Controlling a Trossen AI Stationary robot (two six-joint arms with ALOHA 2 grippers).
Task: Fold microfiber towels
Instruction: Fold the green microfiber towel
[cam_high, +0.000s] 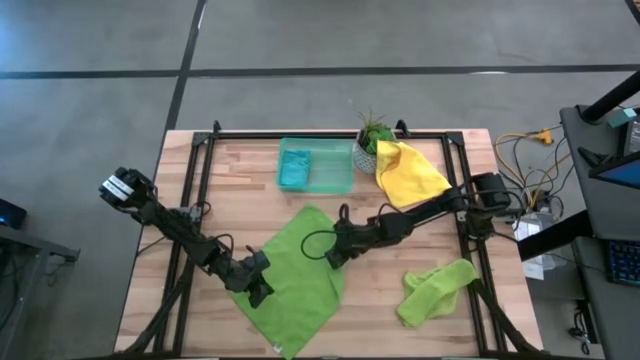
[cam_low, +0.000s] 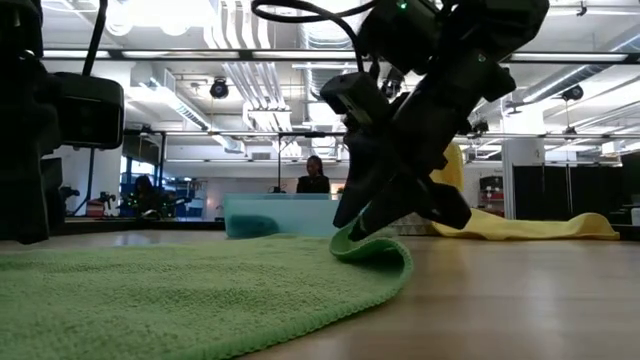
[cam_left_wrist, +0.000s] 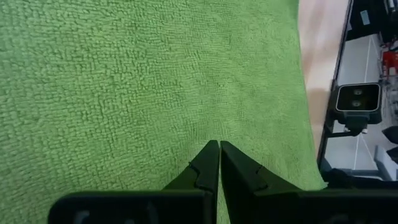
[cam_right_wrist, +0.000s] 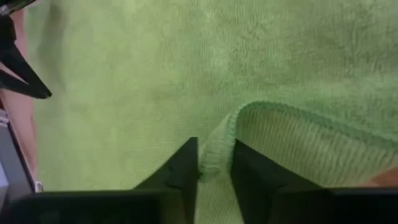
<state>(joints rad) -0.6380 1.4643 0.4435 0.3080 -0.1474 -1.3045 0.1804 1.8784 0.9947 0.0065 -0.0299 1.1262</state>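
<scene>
I am pinching the raised edge of the spread lime green towel (cam_high: 300, 275) with the right tool (cam_right_wrist: 214, 165) near the middle of the surface (cam_high: 240, 175). My left tool (cam_left_wrist: 219, 155), fingers pressed together, is held just above that towel's left part, toward the surface's front edge.

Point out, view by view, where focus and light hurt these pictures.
Low view: the right tool, pinching the spread green towel's edge, is a backlit silhouette against bright ceiling lights; the near towel is blurred. Right wrist view: soft throughout. Left wrist view: crisp weave. High view: evenly lit.
</scene>
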